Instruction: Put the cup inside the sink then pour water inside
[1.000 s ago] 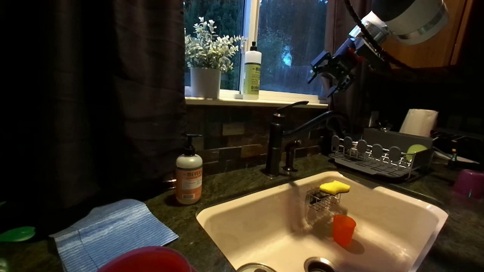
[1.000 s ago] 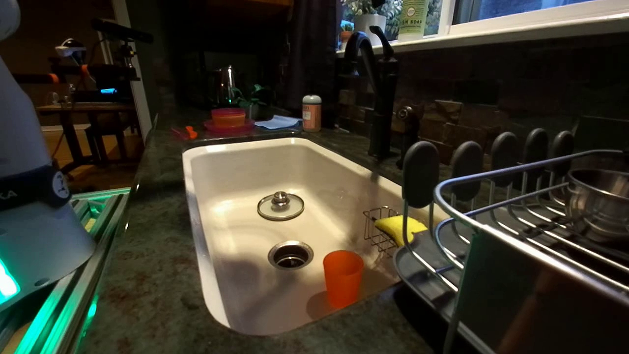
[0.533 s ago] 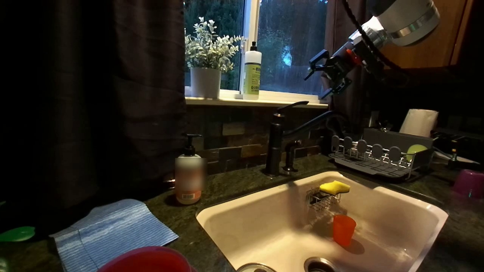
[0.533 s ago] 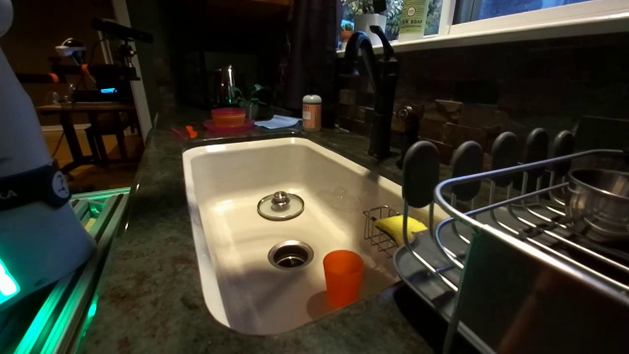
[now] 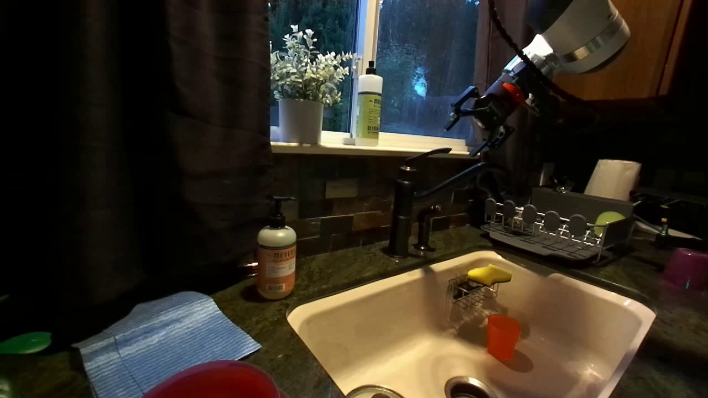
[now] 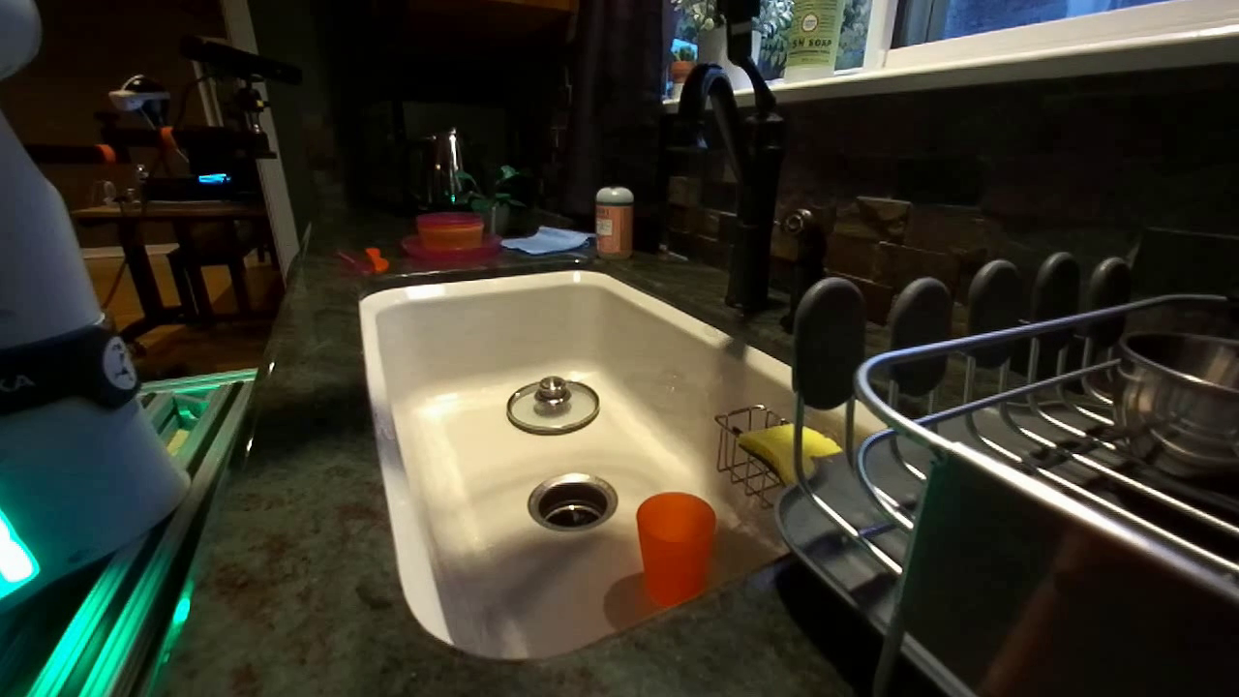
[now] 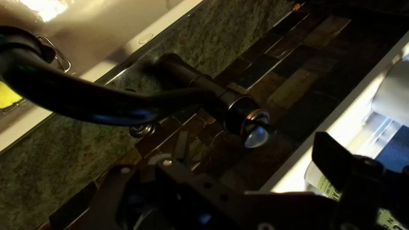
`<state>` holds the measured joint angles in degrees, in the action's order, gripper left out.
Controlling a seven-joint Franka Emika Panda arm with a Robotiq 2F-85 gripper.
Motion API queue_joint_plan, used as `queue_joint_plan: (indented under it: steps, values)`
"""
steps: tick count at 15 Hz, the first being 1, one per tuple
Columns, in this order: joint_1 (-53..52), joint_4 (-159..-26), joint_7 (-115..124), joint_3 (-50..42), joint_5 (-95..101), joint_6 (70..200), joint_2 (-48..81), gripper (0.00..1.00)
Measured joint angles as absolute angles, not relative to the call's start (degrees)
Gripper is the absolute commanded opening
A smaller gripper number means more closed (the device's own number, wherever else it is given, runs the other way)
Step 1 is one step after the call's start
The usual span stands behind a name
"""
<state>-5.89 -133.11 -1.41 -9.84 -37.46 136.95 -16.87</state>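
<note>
The dark counter (image 6: 290, 542) spreads widest before me, and the white robot arm (image 5: 586, 41) reaches over it from two o'clock in an exterior view. Set in that counter is the cream-white sink (image 6: 474, 329), with the grey dish rack (image 5: 551, 222) beside it, at three o'clock from the dark faucet (image 5: 402, 215). The gripper (image 5: 460, 141) hangs at one o'clock from the faucet, its jaws spread wide and holding nothing; in the wrist view the tip of the lever (image 7: 255, 137) shows between them, how far ahead I can't tell. The orange-labelled soap bottle (image 5: 276, 271) stands at eight o'clock. Down in the sink, in an exterior view counting from the drain (image 6: 572, 516), the orange-red cup (image 6: 675, 552) stands upright at four o'clock, well apart from the gripper. A round knobbed lid (image 6: 571, 416) lies at twelve, and the yellow sponge (image 6: 784, 450) rests on a wire holder (image 6: 740, 465) between two and three.
</note>
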Motion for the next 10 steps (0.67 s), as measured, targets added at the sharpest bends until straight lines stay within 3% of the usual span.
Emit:
queue_joint_plan:
  steps: [7,9,10]
  values:
    - [-4.39,-130.82,-1.32,-8.19,-37.46,136.60,-13.96,0.14]
    - [-4.11,-130.35,-1.32,-7.88,-37.50,136.60,-13.42,0.51]
    - [-4.03,-130.14,-1.32,-7.77,-37.65,136.60,-13.23,0.53]
